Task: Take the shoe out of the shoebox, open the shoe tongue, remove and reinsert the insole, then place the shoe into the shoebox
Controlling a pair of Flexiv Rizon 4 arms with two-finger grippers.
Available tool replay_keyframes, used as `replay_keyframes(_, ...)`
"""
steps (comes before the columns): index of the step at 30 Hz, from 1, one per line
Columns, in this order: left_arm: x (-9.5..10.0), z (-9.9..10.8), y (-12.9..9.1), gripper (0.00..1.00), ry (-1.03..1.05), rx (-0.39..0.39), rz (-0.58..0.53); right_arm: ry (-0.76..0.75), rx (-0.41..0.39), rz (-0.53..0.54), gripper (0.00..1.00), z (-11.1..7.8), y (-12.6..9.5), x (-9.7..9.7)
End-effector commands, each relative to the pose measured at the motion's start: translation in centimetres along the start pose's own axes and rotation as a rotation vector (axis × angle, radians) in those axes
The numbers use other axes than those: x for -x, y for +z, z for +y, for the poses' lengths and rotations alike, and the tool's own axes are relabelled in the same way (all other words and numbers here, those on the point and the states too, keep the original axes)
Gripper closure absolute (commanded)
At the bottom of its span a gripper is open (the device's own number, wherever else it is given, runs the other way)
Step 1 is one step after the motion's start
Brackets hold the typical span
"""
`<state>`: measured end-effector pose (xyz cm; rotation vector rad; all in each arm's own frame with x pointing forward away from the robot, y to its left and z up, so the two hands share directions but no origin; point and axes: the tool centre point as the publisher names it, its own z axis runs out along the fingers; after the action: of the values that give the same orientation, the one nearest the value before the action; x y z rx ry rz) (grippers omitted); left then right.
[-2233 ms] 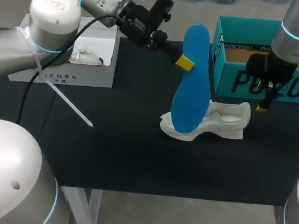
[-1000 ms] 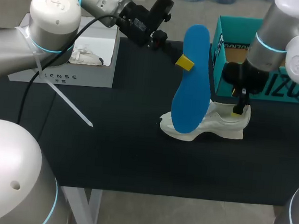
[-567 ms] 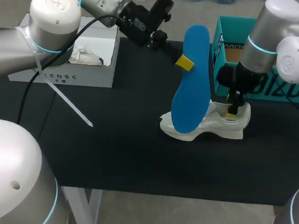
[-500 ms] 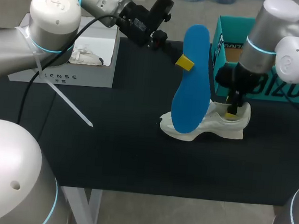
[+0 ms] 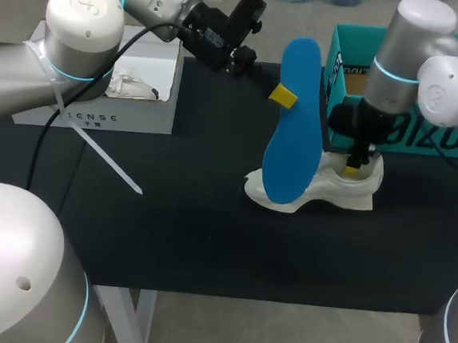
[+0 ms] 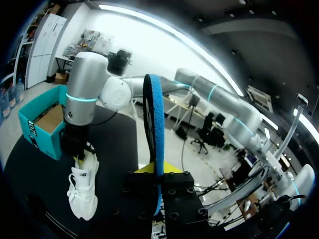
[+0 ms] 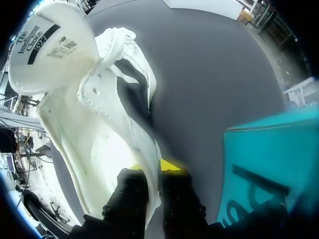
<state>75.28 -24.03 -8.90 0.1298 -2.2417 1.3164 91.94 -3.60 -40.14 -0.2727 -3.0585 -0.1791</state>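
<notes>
Black table (image 5: pixel 175 239) under white shoe (image 5: pixel 347 194); blue insole (image 5: pixel 293 129)

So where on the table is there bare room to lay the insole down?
Bare mat runs along the near edge in front of the shoe, and between the white box and the shoe. Crowded by the teal shoebox, where the right hand pinches the shoe's heel.

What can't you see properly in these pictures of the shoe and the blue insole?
Head view: the blue insole hides part of the shoe behind it.
Head view: my right arm covers part of the teal shoebox, and the picture's edge cuts it off.
Right wrist view: the shoe's wall between the fingers hides most of the yellow tips of the right gripper.
</notes>
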Motion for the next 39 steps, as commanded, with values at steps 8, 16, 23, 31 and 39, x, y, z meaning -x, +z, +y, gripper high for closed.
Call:
replay_keyframes(8,0.0,0.0,0.0,1.00,0.000,0.002,-0.002,0.047,0.012,-0.103,1.00,-3.2,-6.4,-2.1)
replay_keyframes(16,0.0,0.0,0.0,1.00,0.000,0.002,-0.002,0.043,-0.023,-0.086,1.00,-3.9,-7.1,-3.1)
replay_keyframes(23,0.0,0.0,0.0,1.00,0.000,0.002,-0.002,0.043,-0.023,-0.086,1.00,-3.9,-7.1,-3.1)
replay_keyframes(31,0.0,0.0,0.0,1.00,0.000,0.002,-0.002,0.043,-0.023,-0.086,1.00,-3.9,-7.1,-3.1)
replay_keyframes(39,0.0,0.0,0.0,1.00,0.000,0.002,-0.002,0.467,0.006,-0.152,1.00,-4.8,-6.3,-8.4)
